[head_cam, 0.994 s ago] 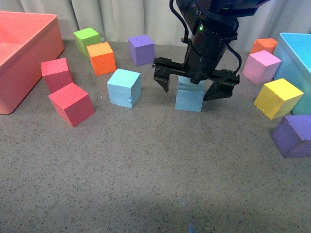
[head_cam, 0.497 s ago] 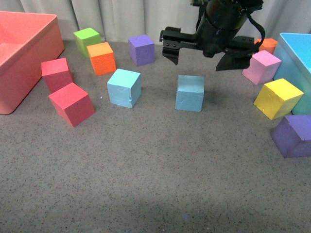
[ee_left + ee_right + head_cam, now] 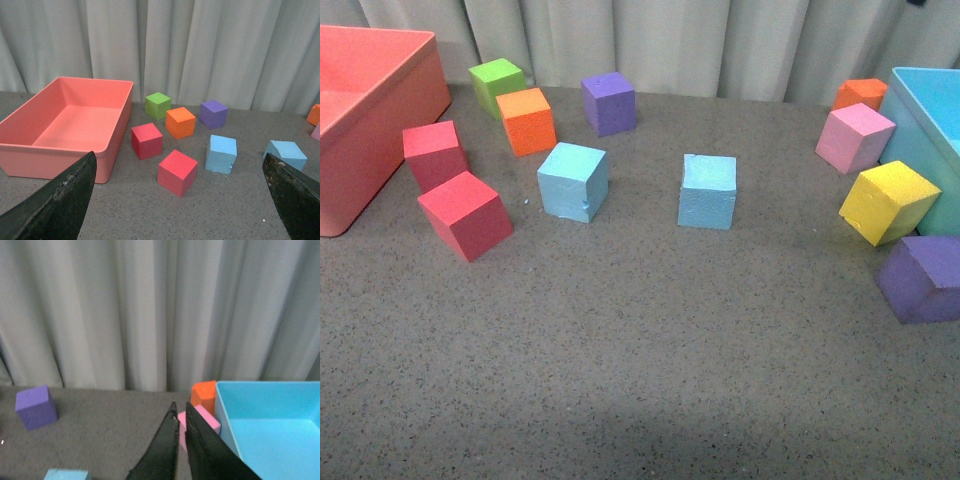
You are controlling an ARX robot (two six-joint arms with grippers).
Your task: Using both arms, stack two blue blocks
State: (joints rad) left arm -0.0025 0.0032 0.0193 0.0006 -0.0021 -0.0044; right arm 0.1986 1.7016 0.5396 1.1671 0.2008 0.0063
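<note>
Left gripper [image 3: 178, 156] is gaping wide on nothing in its wrist view, while left blue block [image 3: 221, 153] and right blue block [image 3: 286, 154] are sitting apart, both nearer the camera than the purple cube [image 3: 213, 114]. Right gripper [image 3: 180, 407] is pinching almost closed on nothing in its view, with a blue block [image 3: 66, 474] peeking in near the purple cube [image 3: 36, 407]. Front view is showing neither arm; left blue block [image 3: 573, 181] is lying just before the purple cube [image 3: 609, 102], and right blue block [image 3: 708, 191] is lying off to its right, unstacked.

The left sky-blue foam cube [image 3: 574, 181] sits flat on the grey surface [image 3: 620, 360], turned askew. The right sky-blue foam cube [image 3: 708, 191] sits apart, nearly square-on. Both are matte and unstacked.
</note>
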